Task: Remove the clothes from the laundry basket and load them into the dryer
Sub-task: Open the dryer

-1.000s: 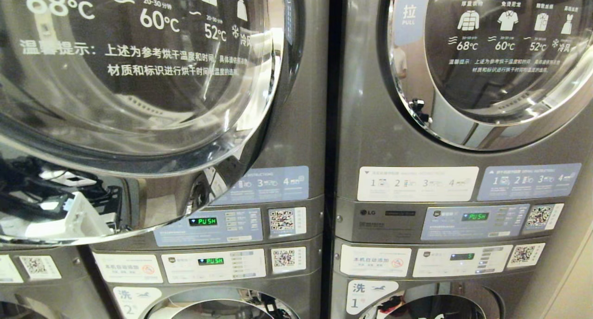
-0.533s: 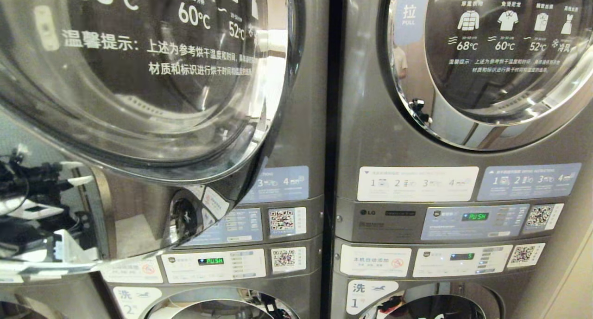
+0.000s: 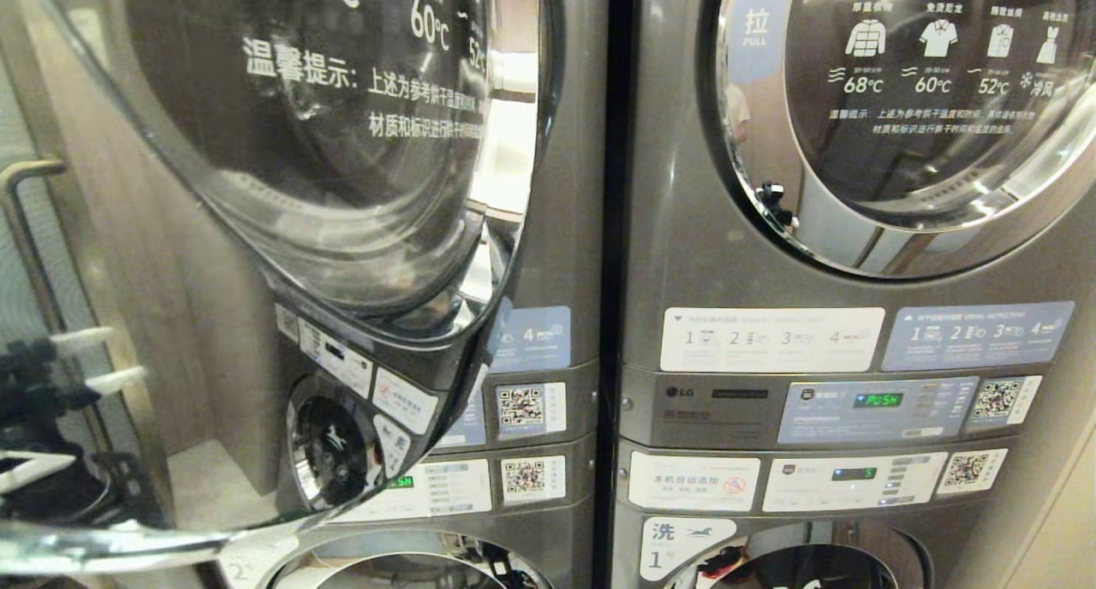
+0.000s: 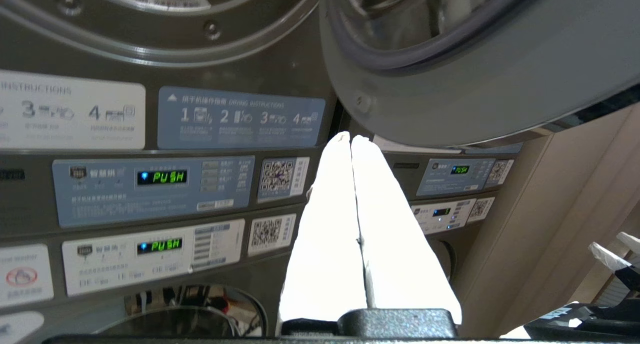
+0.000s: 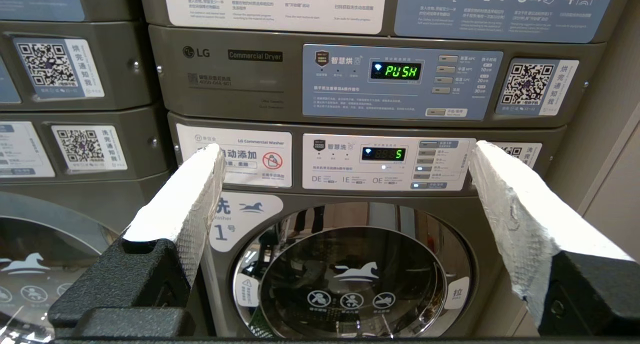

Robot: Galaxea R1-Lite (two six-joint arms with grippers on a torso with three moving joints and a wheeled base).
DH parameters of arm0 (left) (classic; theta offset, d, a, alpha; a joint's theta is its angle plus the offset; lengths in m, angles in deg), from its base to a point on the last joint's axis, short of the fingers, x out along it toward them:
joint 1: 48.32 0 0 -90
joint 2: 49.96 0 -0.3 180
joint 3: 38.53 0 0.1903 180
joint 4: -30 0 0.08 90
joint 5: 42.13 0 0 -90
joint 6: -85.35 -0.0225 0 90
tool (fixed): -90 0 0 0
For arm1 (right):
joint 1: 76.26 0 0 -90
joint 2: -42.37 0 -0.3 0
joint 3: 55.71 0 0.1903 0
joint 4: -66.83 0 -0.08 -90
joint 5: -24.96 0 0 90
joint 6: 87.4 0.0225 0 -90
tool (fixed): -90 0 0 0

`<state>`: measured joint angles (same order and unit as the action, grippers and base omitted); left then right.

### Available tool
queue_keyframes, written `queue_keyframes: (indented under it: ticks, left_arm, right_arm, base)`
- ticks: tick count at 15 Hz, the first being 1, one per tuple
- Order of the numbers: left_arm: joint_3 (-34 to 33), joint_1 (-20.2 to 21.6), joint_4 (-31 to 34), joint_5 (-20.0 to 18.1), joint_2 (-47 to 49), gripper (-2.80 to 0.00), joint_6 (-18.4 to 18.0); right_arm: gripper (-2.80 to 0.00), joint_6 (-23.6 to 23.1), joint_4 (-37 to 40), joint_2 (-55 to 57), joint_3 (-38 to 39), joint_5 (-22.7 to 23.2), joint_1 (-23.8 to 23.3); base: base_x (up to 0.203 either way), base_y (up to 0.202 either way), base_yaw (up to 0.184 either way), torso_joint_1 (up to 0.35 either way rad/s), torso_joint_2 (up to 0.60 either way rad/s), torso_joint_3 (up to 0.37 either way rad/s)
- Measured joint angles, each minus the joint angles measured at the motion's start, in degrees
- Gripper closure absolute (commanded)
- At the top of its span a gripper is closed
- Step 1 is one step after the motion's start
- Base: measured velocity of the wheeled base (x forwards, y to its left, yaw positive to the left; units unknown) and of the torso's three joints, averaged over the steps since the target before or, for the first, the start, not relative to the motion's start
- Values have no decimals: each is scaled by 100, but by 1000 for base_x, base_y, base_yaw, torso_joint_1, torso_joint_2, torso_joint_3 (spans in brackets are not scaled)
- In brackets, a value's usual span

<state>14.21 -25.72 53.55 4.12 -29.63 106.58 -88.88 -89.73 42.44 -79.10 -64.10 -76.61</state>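
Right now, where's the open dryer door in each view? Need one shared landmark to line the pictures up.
Head view: the open dryer door fills the upper left, glass with white temperature text.
Left wrist view: its grey inner side spans the upper right.
Right wrist view: not in it.
Shared landmark: the green PUSH display on the right-hand dryer's panel, head, left wrist, right wrist.

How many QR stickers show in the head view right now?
4 QR stickers: upper left, lower left, upper right, lower right. The open door may hide more.
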Motion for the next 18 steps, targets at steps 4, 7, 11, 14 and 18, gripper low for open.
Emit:
queue_keyframes:
  ticks: [4,7,11,14,18]
  left_arm:
    - [224,69,227,84,62,0,-24]
    - [676,543,1257,137,296,0,-518]
    - [1098,1157,2693,287,590,0,-1831]
    - [1000,1174,2283,301,618,0,-1925]
    - [818,1139,2267,279,567,0,-1855]
  right_arm:
    - [-280,-1,-2,0,-2,0,0]
    - [-280,0,0,0,-2,0,0]
    - [-280,0,-3,0,-2,0,0]
    - [-280,0,-2,0,-2,0,2]
    - [-280,0,-5,0,-2,0,0]
  base:
    - [0,0,0,0,0,0]
    - [0,0,0,0,0,0]
    - [0,0,0,0,0,0]
    - [0,0,0,0,0,0]
    - [0,0,0,0,0,0]
